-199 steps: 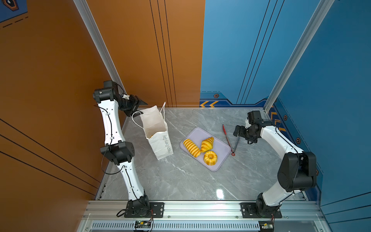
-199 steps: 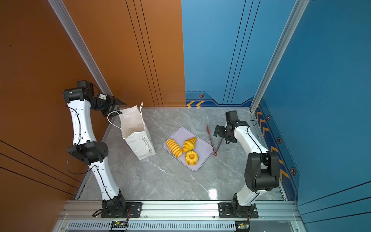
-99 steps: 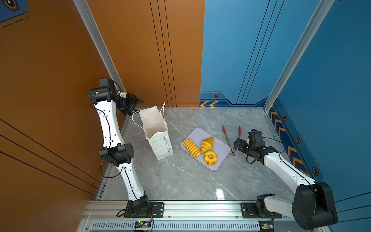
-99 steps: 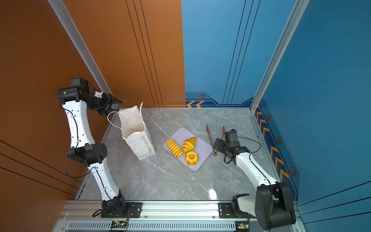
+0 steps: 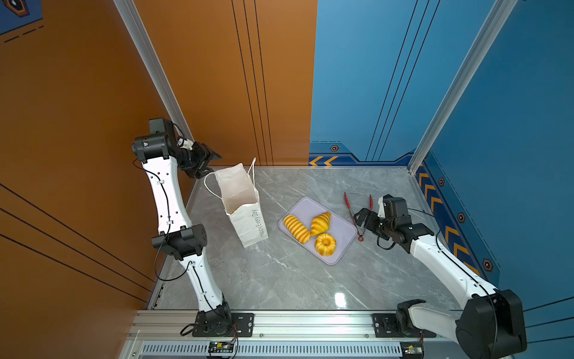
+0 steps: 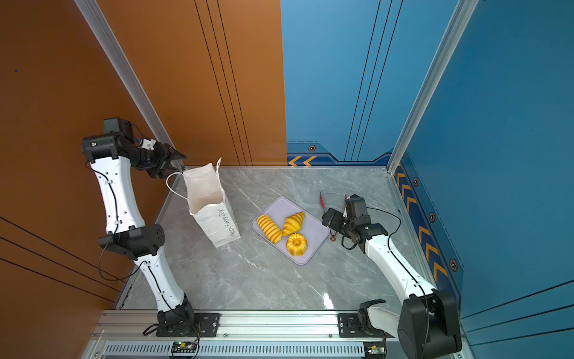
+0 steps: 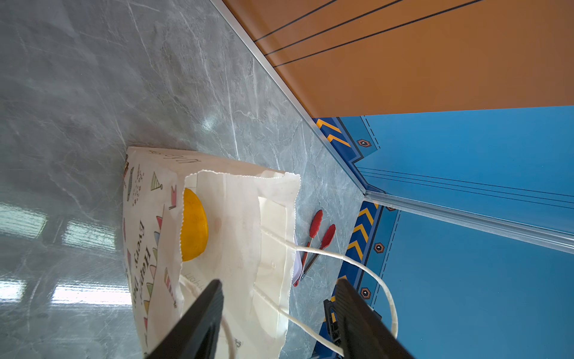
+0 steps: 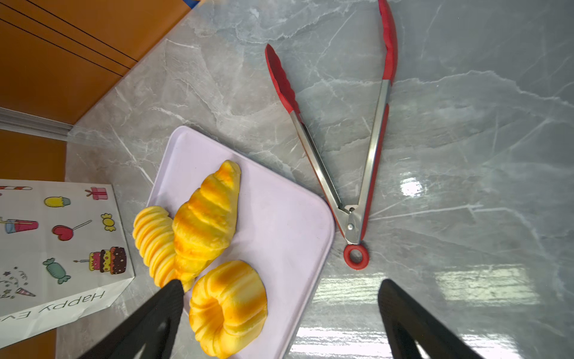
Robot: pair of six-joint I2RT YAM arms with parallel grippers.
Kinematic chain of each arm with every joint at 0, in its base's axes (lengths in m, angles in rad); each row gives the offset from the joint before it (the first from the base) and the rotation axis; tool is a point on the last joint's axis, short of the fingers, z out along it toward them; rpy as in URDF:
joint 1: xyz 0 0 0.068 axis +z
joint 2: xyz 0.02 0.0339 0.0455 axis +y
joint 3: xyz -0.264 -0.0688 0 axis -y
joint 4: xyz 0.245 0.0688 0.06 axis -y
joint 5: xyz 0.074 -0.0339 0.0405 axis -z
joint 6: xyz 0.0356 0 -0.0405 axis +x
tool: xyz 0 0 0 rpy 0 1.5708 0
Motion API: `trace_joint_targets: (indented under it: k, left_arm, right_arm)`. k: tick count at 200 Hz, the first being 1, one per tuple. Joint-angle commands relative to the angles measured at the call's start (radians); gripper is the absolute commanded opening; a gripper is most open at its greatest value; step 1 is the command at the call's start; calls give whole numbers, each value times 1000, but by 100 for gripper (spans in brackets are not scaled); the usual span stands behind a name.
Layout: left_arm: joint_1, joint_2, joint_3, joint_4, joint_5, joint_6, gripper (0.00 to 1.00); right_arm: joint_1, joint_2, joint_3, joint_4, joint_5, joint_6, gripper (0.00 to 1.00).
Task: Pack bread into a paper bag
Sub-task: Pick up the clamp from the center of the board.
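A ridged loaf (image 5: 296,228), a croissant (image 5: 321,221) touching it and a ring cake (image 5: 320,247) are laid on the tray (image 5: 344,231). A yellow bun (image 7: 194,230) is seen inside the paper bag (image 5: 251,223), stood upright and open near the tray, toward the left arm. Red tongs (image 8: 352,225) are laid just beside the tray's opposite edge. The right gripper (image 8: 281,289) is held near them, claw spread and empty. The left gripper (image 7: 278,283) is held by the bag's rim, beyond the bag from the tray, claw spread, nothing pinched.

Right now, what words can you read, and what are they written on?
"Happy Every Day": side of the tall white paper gift bag, both top views.
"HAPPY EV", cut off at the picture's edge: same bag, right wrist view.
"Every" and part of "Happy", turned sideways: same bag's outer side, left wrist view.
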Motion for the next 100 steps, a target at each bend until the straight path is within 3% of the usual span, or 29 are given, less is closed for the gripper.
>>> trace_joint_targets:
  k: [1, 16, 27, 44, 76, 100]
  left_arm:
    - [-6, -16, 15, -164, -15, 21, 64]
    - [-6, -20, 16, -164, -31, 19, 69]
    - [-7, -24, 12, -167, -48, 16, 78]
    - [-8, -26, 6, -169, -77, 14, 90]
    - [-8, -34, -15, -179, -129, 11, 92]
    - [-1, -43, -22, -179, -138, 9, 92]
  right_arm:
    - [9, -123, -85, 132, 75, 92, 100]
    - [3, -212, -148, 123, 197, 188, 100]
    - [-18, -181, -121, 136, 115, 60, 100]
    - [-12, -28, 18, -43, 159, -46, 100]
    - [-2, 234, 112, -52, 180, -45, 100]
    - [10, 330, 104, 32, 255, -23, 100]
